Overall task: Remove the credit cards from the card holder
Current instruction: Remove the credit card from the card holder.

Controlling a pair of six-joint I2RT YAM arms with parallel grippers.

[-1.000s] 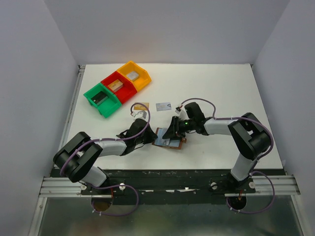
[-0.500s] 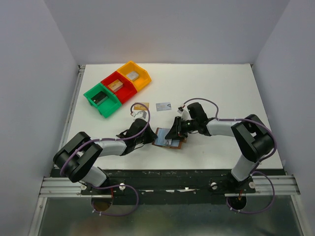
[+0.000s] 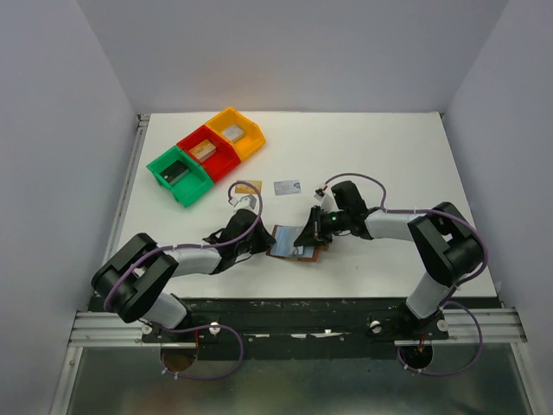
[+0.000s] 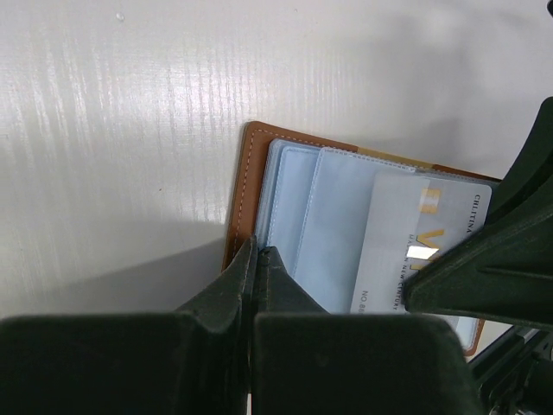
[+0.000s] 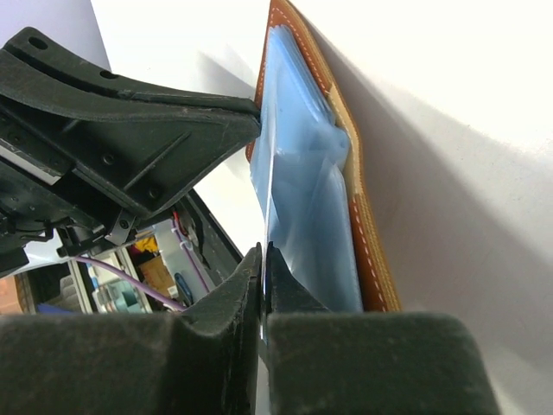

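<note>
1. Here the open card holder (image 3: 294, 243) lies on the table (image 3: 389, 156) near its front edge, between both grippers.
2. A silvery card (image 4: 406, 233) sticks partway out of a pale-blue pocket.
3. The right gripper (image 5: 262, 252) pinches that card's edge. The left gripper (image 4: 257, 252), fingers together, rests on the holder's brown rim.
4. Farther back lie a gold card (image 3: 248, 187) and a pale card (image 3: 287, 187).

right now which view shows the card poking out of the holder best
Left wrist: the silvery card lies face up, print visible, partly out of the card holder's blue pocket. Right wrist shows it only edge-on at the right gripper's tips. Top external shows it tiny and mostly covered.
</note>
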